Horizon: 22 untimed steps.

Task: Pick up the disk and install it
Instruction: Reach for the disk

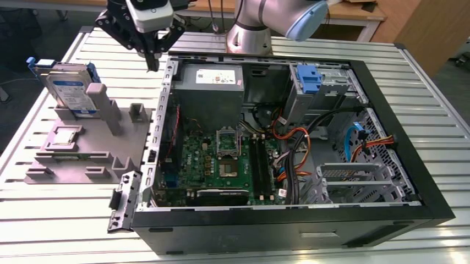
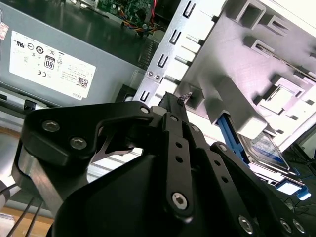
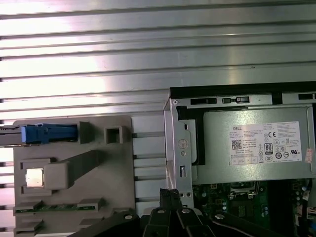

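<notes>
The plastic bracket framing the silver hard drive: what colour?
The bracket is blue, clearest in the exterior view.

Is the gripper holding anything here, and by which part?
Nothing. The gripper is shut and empty beside the computer case; the disk stands apart from it in its grey holder.

Disk (image 1: 70, 88): flat silver-grey hard drive, white-and-blue label on broad face, blue plastic bracket framing edges. Stands on edge, near upright, slotted into far edge of grey holder (image 1: 88, 151), at exterior view's left. Sits outside computer case (image 1: 294, 223), not yet installed.
</notes>
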Each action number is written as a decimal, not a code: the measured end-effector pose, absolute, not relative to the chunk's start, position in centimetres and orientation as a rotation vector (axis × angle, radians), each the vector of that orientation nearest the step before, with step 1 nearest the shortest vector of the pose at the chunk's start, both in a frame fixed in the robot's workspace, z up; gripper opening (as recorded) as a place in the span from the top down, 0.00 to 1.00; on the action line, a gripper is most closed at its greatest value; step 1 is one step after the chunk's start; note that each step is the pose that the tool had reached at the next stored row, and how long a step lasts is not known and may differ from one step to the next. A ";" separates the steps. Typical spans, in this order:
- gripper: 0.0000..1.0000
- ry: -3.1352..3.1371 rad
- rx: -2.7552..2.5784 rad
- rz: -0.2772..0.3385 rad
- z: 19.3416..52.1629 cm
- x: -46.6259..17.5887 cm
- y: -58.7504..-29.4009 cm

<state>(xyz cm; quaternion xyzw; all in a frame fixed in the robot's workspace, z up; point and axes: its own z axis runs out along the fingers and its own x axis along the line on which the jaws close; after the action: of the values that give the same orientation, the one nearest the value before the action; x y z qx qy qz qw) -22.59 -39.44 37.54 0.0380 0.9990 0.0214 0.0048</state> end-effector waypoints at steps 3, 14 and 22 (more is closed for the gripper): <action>0.90 3.129 0.119 0.067 37.5 -22.6 -39.4; 0.90 3.129 0.119 0.067 37.5 -23.1 -39.2; 0.90 3.129 0.119 0.067 37.4 -23.4 -38.5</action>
<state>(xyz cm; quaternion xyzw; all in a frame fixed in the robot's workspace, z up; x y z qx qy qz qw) -23.40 -38.48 37.45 0.0380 0.9990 0.0214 0.0048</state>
